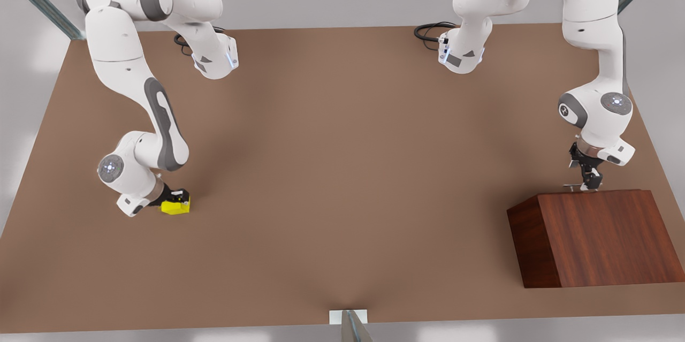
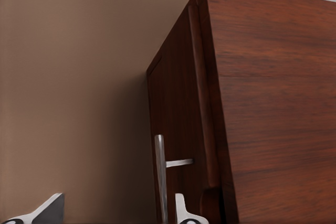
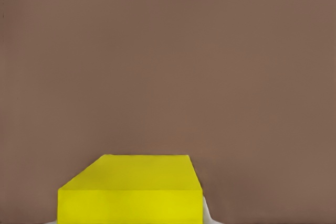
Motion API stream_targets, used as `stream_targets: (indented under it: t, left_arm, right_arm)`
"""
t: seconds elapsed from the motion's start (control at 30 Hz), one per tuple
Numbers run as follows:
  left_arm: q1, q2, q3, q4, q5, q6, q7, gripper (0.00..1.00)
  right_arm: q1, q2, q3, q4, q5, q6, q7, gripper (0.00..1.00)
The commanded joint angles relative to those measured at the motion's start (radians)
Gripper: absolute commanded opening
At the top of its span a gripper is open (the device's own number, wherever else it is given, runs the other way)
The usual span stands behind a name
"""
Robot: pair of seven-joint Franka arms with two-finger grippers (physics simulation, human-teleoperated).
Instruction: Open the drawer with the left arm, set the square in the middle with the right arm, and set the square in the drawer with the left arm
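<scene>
Left gripper (image 1: 587, 181): at the cabinet's (image 1: 599, 235) far edge, fingers apart astride the handle (image 2: 160, 179), not yet clamped.
Right gripper (image 1: 174, 200): low near the table's (image 1: 342, 171) left edge in the front view, clamped on the cube (image 1: 176, 206).
Drawer (image 2: 178, 129): shut; handle's long axis runs along its front.
Advice: close squarely on the bar, pull straight out.
Cube: sits flat; no long axis.

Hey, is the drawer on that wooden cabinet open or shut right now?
Shut. The drawer front sits flush with the cabinet face, and the left gripper straddles its silver handle.
</scene>
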Motion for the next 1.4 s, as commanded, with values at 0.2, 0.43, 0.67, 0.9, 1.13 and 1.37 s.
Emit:
stream_targets:
  t: [0.2,0.43,0.67,0.9,1.13,1.37]
  left_arm:
    - [0.000,-0.032,0.002,-0.014,-0.003,-0.058,-0.003,1.00]
    - [0.000,-0.083,0.029,-0.071,-0.005,-0.089,-0.008,1.00]
    - [-0.002,-0.151,0.040,-0.140,-0.005,-0.124,-0.011,1.00]
    - [-0.005,-0.215,0.072,-0.193,-0.003,-0.167,-0.009,1.00]
    - [-0.007,-0.252,0.083,-0.226,-0.003,-0.184,-0.008,1.00]
    - [-0.016,-0.420,0.118,-0.252,0.078,-0.390,0.009,1.00]
  right_arm:
    - [0.255,-0.041,0.141,0.080,0.001,-0.080,0.674,0.71]
    - [0.688,0.247,0.138,0.506,-0.009,-0.077,1.375,0.71]
    - [0.839,0.579,0.129,0.902,-0.144,-0.060,1.826,0.76]
    - [0.830,0.484,0.098,0.818,-0.125,-0.088,1.798,1.00]
    - [0.404,-0.237,0.048,0.430,-0.003,-0.500,1.026,1.00]
    - [0.031,-0.314,0.046,0.466,-0.164,-0.835,0.237,1.00]
